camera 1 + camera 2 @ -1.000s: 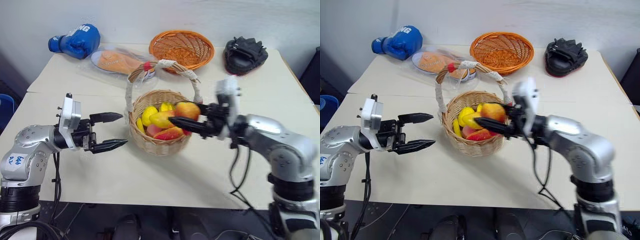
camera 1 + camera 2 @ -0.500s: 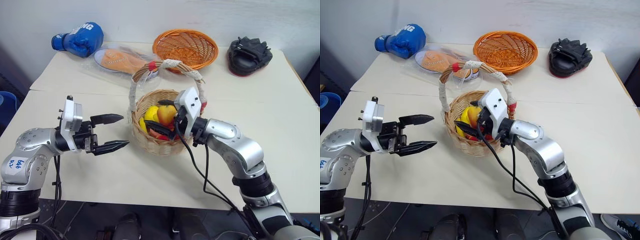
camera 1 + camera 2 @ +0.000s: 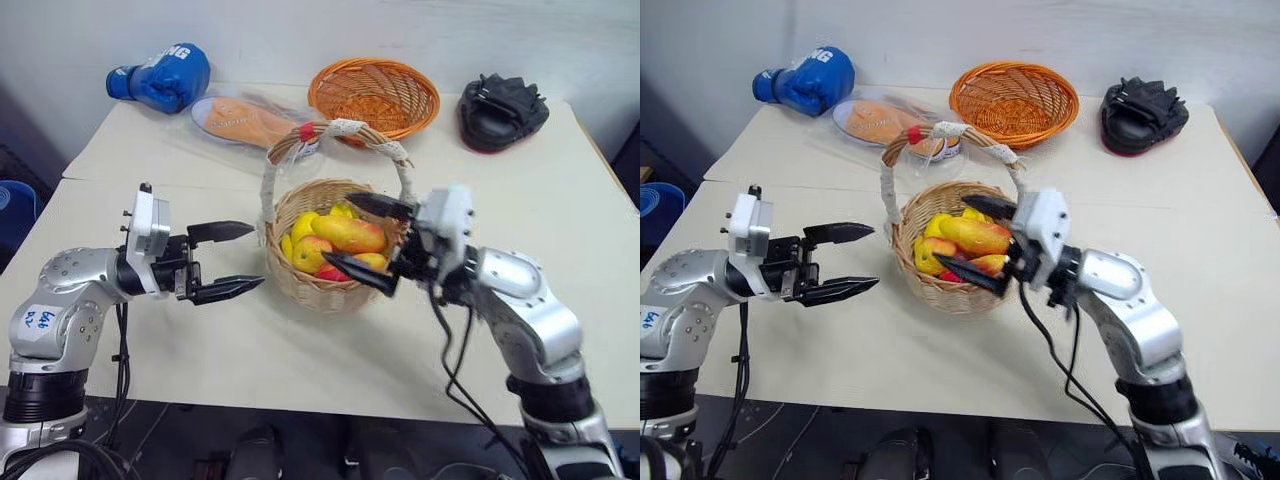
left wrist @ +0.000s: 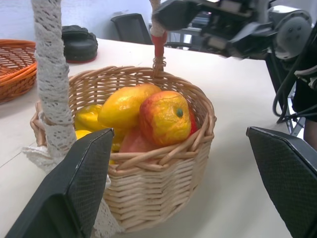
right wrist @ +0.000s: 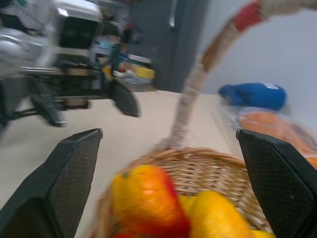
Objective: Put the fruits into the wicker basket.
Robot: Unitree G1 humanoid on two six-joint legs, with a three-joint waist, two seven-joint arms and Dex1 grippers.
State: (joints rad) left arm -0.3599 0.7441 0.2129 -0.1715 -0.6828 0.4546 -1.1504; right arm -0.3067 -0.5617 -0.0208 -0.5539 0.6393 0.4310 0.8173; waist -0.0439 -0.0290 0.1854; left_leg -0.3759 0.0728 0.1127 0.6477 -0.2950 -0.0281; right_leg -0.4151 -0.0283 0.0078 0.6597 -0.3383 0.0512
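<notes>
The task looked nearly done — the fruits [image 3: 340, 245] lay piled inside the wicker basket [image 3: 330, 292] at the middle of the table [image 3: 300, 370], and no fruit was seen on the tabletop. The right gripper [image 3: 372, 240] stood wide open and empty at the basket's rim; the left gripper [image 3: 228, 261], also open and empty, hovered just beside the basket. The left wrist view showed a red-yellow fruit [image 4: 166, 117] near the front rim, in plain view.

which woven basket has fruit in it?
The light-tan wicker basket with the arched handle, between the grippers; the shallow orange woven bowl behind it holds none.
</notes>
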